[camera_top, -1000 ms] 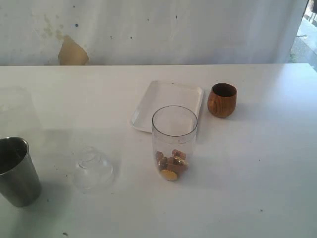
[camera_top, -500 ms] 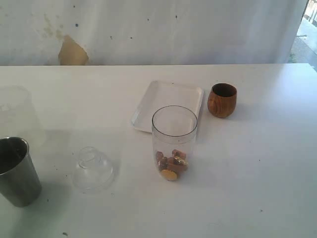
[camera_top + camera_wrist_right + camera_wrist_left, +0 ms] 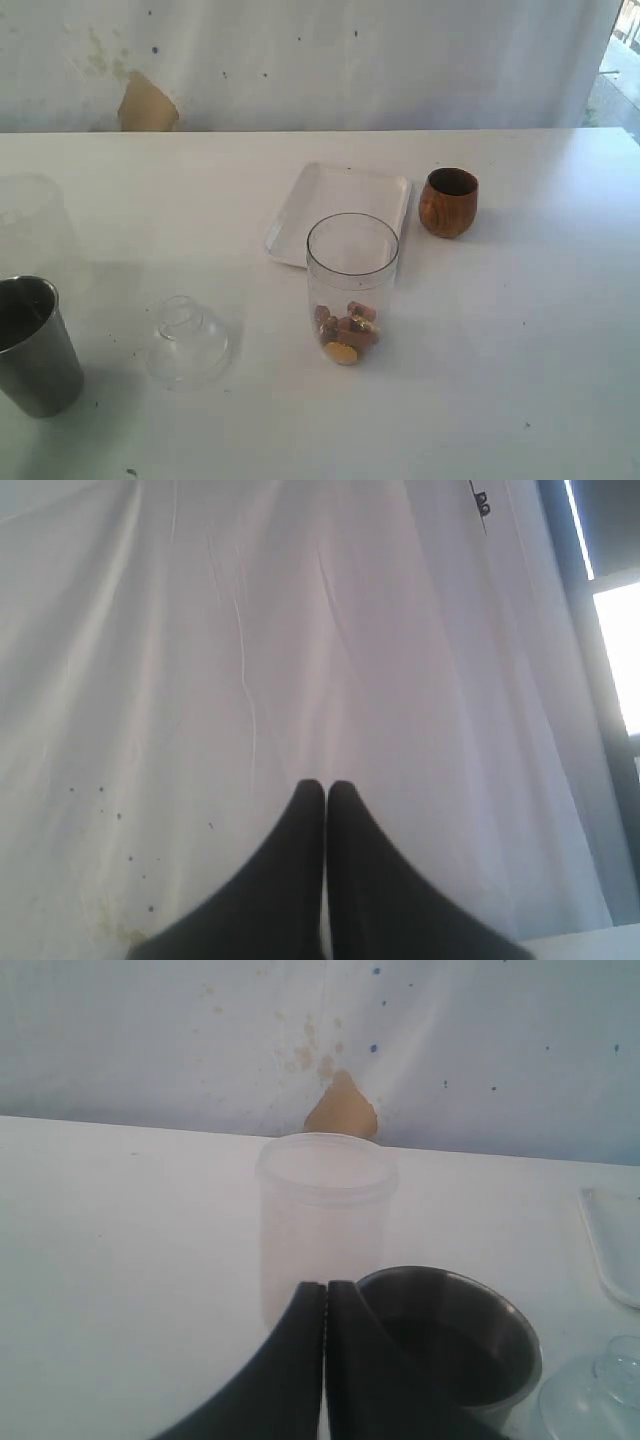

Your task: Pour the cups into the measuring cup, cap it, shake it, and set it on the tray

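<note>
Measuring cup [image 3: 352,270], a tall clear plastic tumbler, stands upright and uncapped near the middle of the broad white counter [image 3: 520,380], apart from both tools and beyond the things that sit next to the left one. A white draped cloth [image 3: 300,630] fills the space ahead of the right tool [image 3: 325,788], whose two black fingers are pressed tip to tip with nothing between them.

The flat white rectangular tray [image 3: 335,205] with rounded corners lies just behind the measuring cup, well away from the left tool [image 3: 325,1288]. That tool is also pinched closed and empty. A frosted milky-white plastic cup [image 3: 322,1210] stands upright just beyond its tips. The tapered stainless-steel tumbler [image 3: 450,1340] sits mouth up just beside those tips and lower than them; whether they touch its rim I cannot tell.

The round-bellied brown wooden cup [image 3: 448,202] stands upright beside the tray's far corner, the farthest thing from the left tool. A clear plastic dome lid [image 3: 188,342] rests on the counter near the left tool, between the steel tumbler and the measuring cup. Small brown and yellow pieces [image 3: 346,330] lie heaped at the bottom of the measuring cup.
</note>
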Tool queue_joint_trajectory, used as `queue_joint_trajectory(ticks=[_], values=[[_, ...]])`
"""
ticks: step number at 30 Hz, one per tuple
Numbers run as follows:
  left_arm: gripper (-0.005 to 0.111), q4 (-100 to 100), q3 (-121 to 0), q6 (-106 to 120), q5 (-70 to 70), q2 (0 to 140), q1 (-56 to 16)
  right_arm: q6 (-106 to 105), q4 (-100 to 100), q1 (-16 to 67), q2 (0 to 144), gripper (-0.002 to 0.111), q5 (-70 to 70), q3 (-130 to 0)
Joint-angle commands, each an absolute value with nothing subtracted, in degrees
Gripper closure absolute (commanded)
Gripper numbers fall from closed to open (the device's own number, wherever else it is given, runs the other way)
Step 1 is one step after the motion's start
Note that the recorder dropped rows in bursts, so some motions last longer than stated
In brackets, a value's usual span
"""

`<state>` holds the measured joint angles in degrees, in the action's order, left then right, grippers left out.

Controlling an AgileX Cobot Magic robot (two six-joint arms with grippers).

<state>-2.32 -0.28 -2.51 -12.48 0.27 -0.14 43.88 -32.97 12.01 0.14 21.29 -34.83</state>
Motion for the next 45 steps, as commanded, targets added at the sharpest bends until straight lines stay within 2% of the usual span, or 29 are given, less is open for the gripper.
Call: queue_joint_trajectory(ticks=[1, 8, 20, 30, 36, 40, 45], values=[[0.106, -2.52, 0.0, -2.64, -12.02, 0.0, -0.13, 43.99, -33.13, 12.24, 0.0, 0.108, 23.11, -34.66], [0.106, -2.52, 0.0, -2.64, -12.02, 0.0, -0.13, 40.98, -28.03, 12.24, 0.0, 0.108, 22.93, -30.31], [0.106, -2.52, 0.0, -2.64, -12.02, 0.0, -0.13, 4.39, 2.47, 10.56, 0.0, 0.108, 8.26, -12.08], [0.106, -2.52, 0.0, -2.64, -12.02, 0.0, -0.13, -1.45, 3.16, 6.18, 0.0, 0.108, 4.04, 0.0], [0.106, -2.52, 0.0, -2.64, -12.02, 0.0, -0.13, -9.27, 4.49, 6.08, 0.0, 0.108, 10.11, 0.0], [0.106, -2.52, 0.0, -2.64, -12.02, 0.0, -0.13, -7.57, 4.49, 6.08, 0.0, 0.108, 18.49, 0.0], [0.106, -2.52, 0.0, -2.64, -12.02, 0.0, -0.13, -4.29, 4.49, 6.08, 0.0, 0.108, 19.42, 0.0]])
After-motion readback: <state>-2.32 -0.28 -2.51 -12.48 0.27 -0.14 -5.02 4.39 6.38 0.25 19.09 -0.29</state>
